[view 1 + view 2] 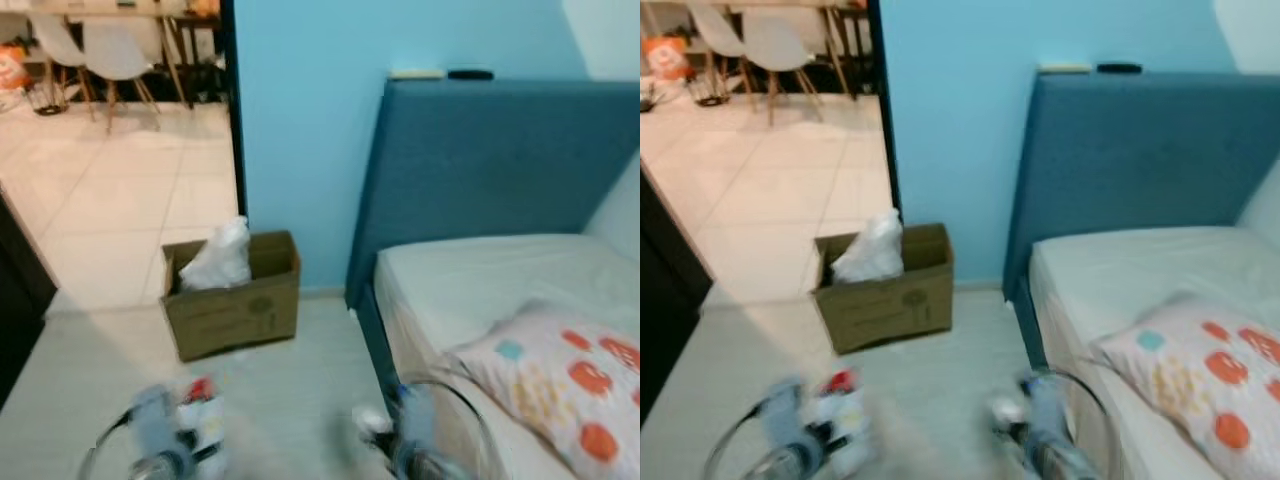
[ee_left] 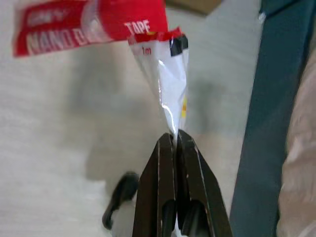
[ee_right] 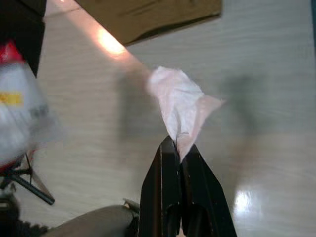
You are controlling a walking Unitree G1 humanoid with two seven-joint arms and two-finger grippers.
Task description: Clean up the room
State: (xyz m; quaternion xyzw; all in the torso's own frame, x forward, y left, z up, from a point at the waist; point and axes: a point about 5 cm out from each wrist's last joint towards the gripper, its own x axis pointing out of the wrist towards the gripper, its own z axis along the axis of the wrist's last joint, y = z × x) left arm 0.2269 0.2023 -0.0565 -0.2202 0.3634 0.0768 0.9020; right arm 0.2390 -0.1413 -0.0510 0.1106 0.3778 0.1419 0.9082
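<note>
Claw, left point(image 2: 175, 136): fingers are pressing tight together, pinching the thin end of a tape packet point(image 2: 163, 84). The packet is white plastic with a red card top that reads "TAPE".
Claw, right point(image 3: 178, 143): fingers are squeezing shut on a crumpled tissue point(image 3: 180, 106), which is pale pink and white.
Where the trash is: both pieces are hanging in the air above the floor point(image 1: 290, 400), low down in front of the robot. The packet is on its left and the tissue is on its right, well apart.
Arms: both are looking blurry in the head views.
Box: a brown cardboard box point(image 1: 235, 305) is sitting on the floor ahead, close to the blue wall point(image 1: 310, 120). A white bag point(image 1: 220, 255) is sticking up out of it.
Bed: a bed point(image 1: 490, 270) with a blue headboard point(image 1: 480, 160) is standing on the robot's right. A pillow point(image 1: 560, 375) with orange dots is lying on it.
Doorway: white chairs point(image 1: 100, 50) are standing on a tiled floor far off, past the doorway.
</note>
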